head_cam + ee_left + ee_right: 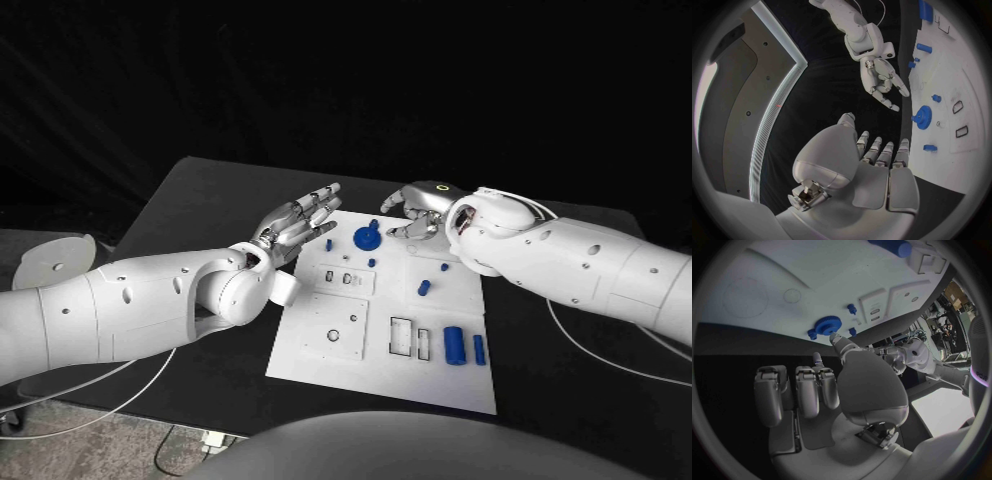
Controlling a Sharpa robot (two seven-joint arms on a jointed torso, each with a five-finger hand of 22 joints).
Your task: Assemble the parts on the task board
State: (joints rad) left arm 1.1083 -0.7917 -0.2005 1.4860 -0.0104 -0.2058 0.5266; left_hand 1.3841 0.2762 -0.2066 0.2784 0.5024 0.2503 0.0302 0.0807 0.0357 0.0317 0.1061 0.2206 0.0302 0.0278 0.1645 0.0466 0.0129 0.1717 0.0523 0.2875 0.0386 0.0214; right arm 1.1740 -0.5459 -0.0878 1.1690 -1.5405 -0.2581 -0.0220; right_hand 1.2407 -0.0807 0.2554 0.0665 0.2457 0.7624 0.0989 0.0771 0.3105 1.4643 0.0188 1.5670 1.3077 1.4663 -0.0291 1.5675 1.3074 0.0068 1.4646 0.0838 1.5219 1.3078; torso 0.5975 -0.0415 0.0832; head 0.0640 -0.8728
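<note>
Head view: the white task board (378,350) lies flat in the middle of the black counter (188,190). The blue gear (368,239) stands near the board's far edge, with small blue pegs (424,288) scattered toward the middle and two blue cylinders (454,345) lying side by side near the board's right edge. The left hand (296,226) hovers at the far left corner of the board, fingers spread and holding nothing. The right hand (417,212) hangs just to the right of the gear, fingers curled downward; nothing is held between them.

Left wrist view: the left hand (879,160) shows its fingers extended and apart, empty. The right hand (882,82) is close to the gear (922,117) but apart from it. The gear sits on the board (967,90), toothed rim exposed all round.

Right wrist view: the right hand (811,390) has its fingers bent in, empty, with the gear (826,325) and small pegs (852,309) on the board (767,280) ahead.

Handling judgement: the parts appear to be rigid plastic, light and likely smooth, so they may slip or tip under a glancing touch. Take the gear by opposite sides of its toothed rim; take the cylinders across their middle.
</note>
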